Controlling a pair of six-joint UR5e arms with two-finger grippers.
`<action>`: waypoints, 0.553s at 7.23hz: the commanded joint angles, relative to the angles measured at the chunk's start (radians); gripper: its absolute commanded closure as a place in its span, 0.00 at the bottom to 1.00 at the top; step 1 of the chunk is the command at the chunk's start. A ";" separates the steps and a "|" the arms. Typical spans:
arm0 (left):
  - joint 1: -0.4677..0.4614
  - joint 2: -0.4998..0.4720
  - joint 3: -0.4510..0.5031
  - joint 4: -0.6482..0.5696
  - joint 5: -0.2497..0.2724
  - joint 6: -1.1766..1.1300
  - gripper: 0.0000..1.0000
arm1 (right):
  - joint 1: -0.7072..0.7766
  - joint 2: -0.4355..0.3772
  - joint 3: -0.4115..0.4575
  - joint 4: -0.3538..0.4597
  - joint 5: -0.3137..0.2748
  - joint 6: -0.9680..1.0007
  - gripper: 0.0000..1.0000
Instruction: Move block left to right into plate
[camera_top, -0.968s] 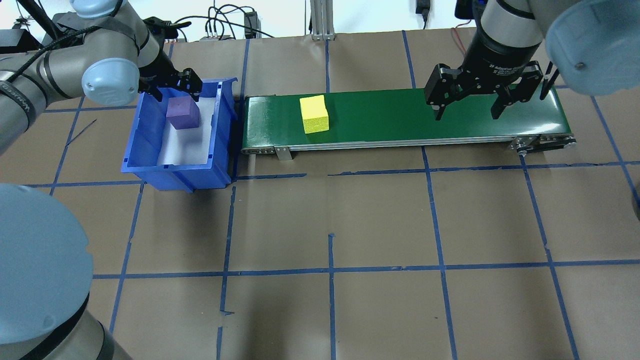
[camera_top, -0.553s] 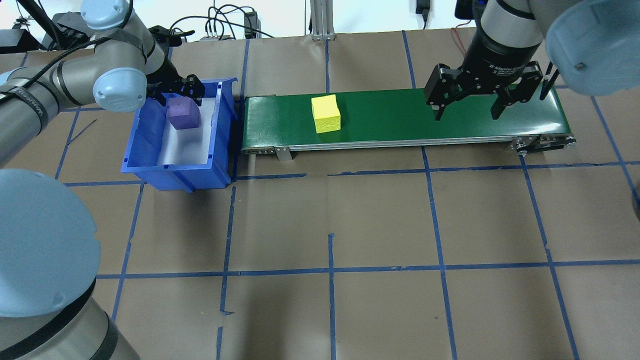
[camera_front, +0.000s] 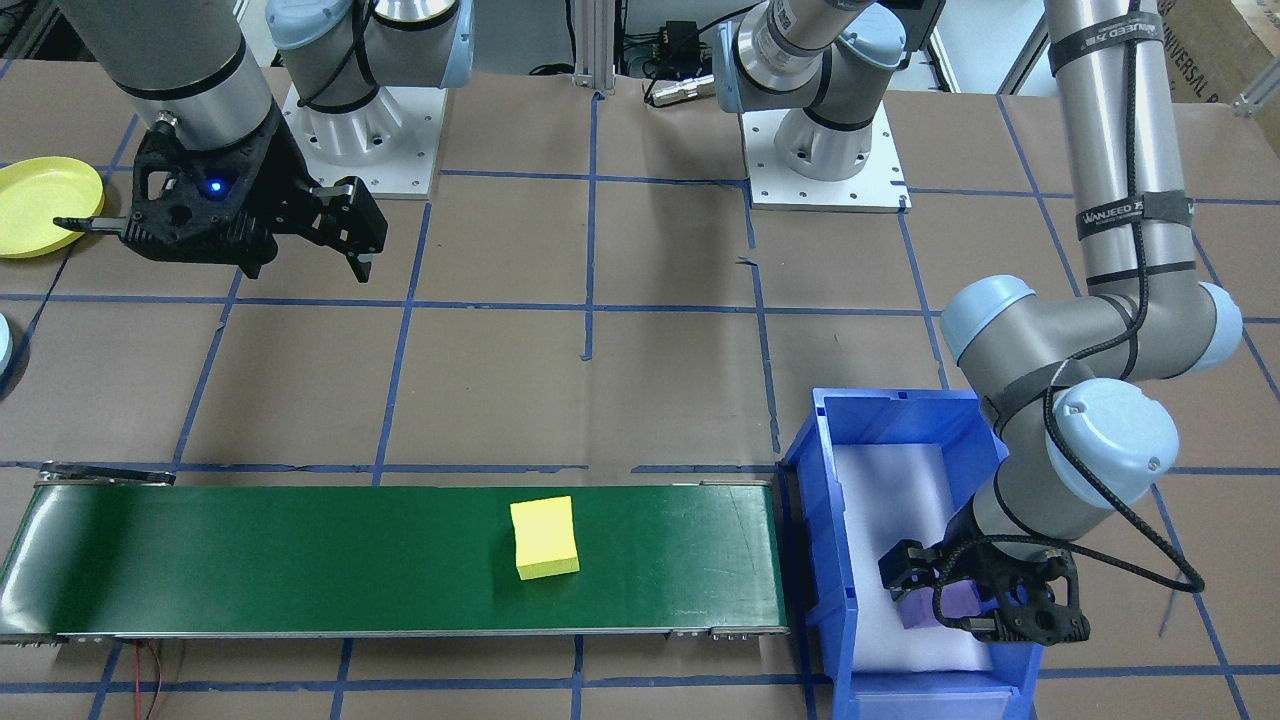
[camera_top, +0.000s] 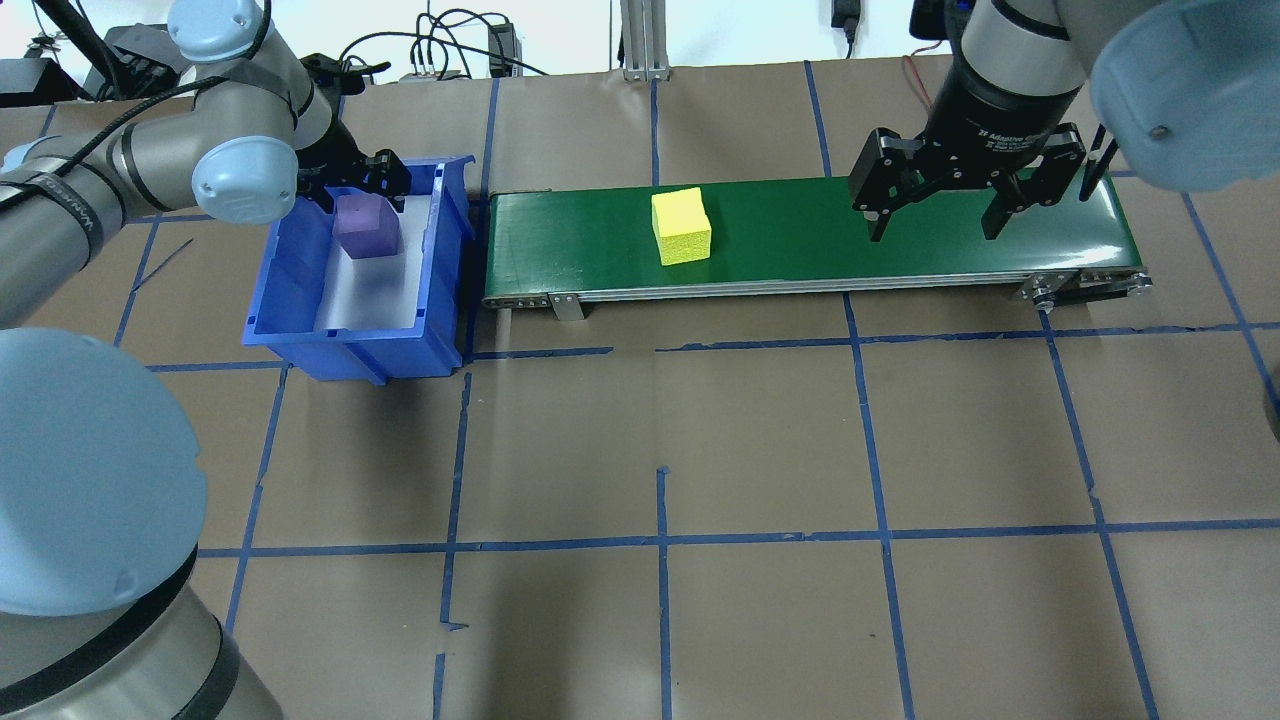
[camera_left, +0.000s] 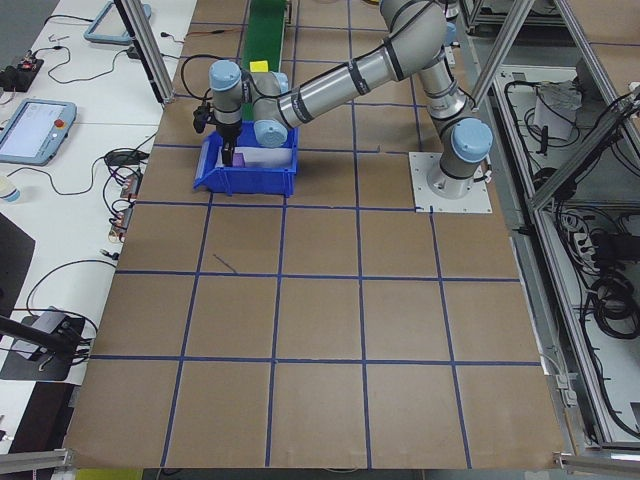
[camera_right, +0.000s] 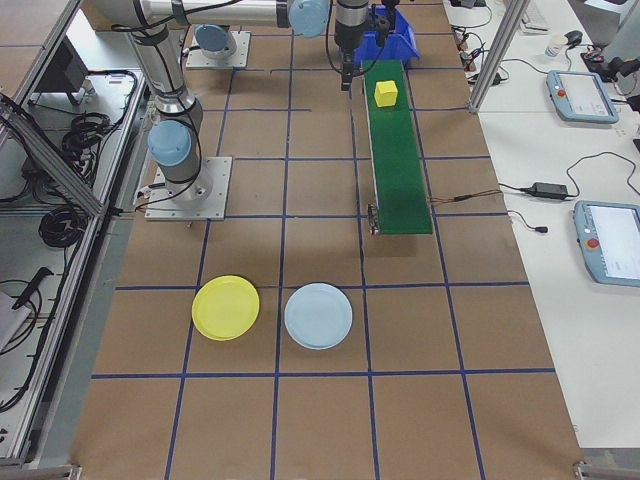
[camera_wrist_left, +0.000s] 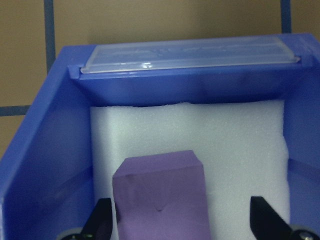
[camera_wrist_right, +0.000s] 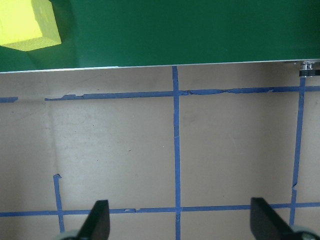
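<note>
A yellow block (camera_top: 681, 227) rides the green conveyor belt (camera_top: 800, 240), left of its middle. A purple block (camera_top: 365, 225) rests on white foam in the blue bin (camera_top: 300, 340). My left gripper (camera_top: 352, 190) is low over the bin, open, with the purple block (camera_wrist_left: 160, 200) just below its fingers, nearer the left one. My right gripper (camera_top: 935, 225) hangs open and empty over the table on my side of the belt, well right of the yellow block (camera_wrist_right: 27, 25). A yellow plate (camera_right: 225, 307) and a light blue plate (camera_right: 318, 316) lie on the table off the belt's right end.
The bin stands against the belt's left end. Brown paper with a blue tape grid covers the table (camera_top: 660, 450). Both arm bases (camera_front: 825, 150) are bolted down at the robot's side. Cables and aluminium posts run along the far edge.
The yellow block has travelled right along the belt. My left arm has shifted a little, its gripper still over the purple block. The right gripper has not moved.
</note>
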 joint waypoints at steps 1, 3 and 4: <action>0.000 -0.019 -0.002 0.014 -0.001 -0.048 0.04 | 0.000 0.000 0.000 0.001 0.000 0.000 0.00; 0.000 -0.028 -0.013 0.065 -0.004 -0.059 0.22 | 0.000 0.000 0.000 0.001 0.000 0.000 0.00; 0.000 -0.028 -0.007 0.065 -0.001 -0.058 0.48 | 0.000 -0.002 0.000 0.001 0.000 0.000 0.00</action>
